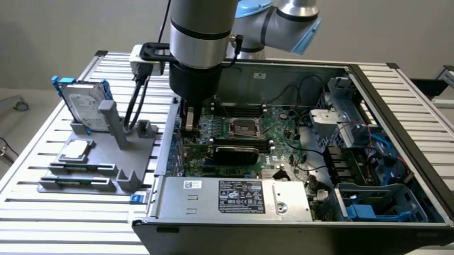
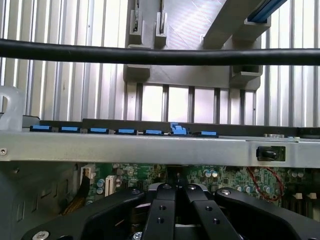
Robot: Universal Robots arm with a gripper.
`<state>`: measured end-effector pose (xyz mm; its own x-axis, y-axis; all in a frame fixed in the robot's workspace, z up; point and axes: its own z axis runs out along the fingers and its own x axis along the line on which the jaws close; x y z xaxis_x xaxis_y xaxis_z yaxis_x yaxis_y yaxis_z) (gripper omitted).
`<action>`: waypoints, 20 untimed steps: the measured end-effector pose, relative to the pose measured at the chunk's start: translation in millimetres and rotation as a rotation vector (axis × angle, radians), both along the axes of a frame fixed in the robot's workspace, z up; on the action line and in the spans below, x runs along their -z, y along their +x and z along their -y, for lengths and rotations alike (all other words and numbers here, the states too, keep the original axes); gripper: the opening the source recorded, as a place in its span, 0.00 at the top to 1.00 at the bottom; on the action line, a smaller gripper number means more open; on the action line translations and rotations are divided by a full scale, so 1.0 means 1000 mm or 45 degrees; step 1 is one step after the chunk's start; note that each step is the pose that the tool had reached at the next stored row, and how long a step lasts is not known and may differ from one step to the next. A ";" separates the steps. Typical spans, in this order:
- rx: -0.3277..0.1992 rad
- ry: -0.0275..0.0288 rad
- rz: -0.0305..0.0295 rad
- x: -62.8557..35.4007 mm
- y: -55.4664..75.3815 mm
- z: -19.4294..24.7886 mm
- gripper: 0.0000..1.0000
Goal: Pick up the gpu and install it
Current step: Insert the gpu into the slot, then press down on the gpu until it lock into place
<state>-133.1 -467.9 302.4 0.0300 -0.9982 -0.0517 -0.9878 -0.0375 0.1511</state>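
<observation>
Reaching arm [image 1: 202,32]: it stands upright over the open computer case [image 1: 397,106], with its lower end inside the case by the wall on the exterior view's left.
Place of the hand [image 1: 189,127]: low over the motherboard [image 1: 284,141], close to that side wall.
State of the hand [image 2: 175,192]: in the wrist view its two black fingers [image 2: 161,212] are drawn together, narrow, with just a thin dark line between the tips.
Grip: I cannot tell whether anything thin is pinched in that line. In the exterior view the fingertips are dark against dark parts.
Place of the gpu [image 1: 236,154]: inside the case, on the motherboard between the processor socket [image 1: 245,126] and the silver power supply [image 1: 234,196]. Its black rounded cooler faces the exterior camera.
Hard to make out: the card's end toward the hand merges with the board. I cannot tell whether the hand and the card touch, nor whether the card sits fully in its slot.
Metal wall [image 2: 150,147]: grey, crossing the wrist view, with a row of blue tabs [image 2: 100,130] along it and a black cable [image 2: 160,56] in front.
Fixture [image 1: 85,175]: a grey holder on the slatted worktop [image 1: 42,212], outside the case. It carries the hard drive [image 1: 85,109], upright with blue rails, and the small square processor chip [image 1: 76,150], lying flat.
Cut off: the case's near corner and the arm's upper part run out of the exterior view.
</observation>
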 end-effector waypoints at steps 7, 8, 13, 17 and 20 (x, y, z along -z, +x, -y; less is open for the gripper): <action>0.005 -0.0014 -0.0001 0.0007 -0.001 -0.0013 0.89; 0.005 -0.0015 0.0000 0.0007 -0.001 -0.0015 0.89; 0.005 -0.0017 0.0000 0.0011 0.002 -0.0016 0.89; 0.005 -0.0037 0.0000 0.0039 0.001 -0.0016 0.89; 0.007 -0.0053 -0.0001 0.0054 0.001 -0.0016 0.89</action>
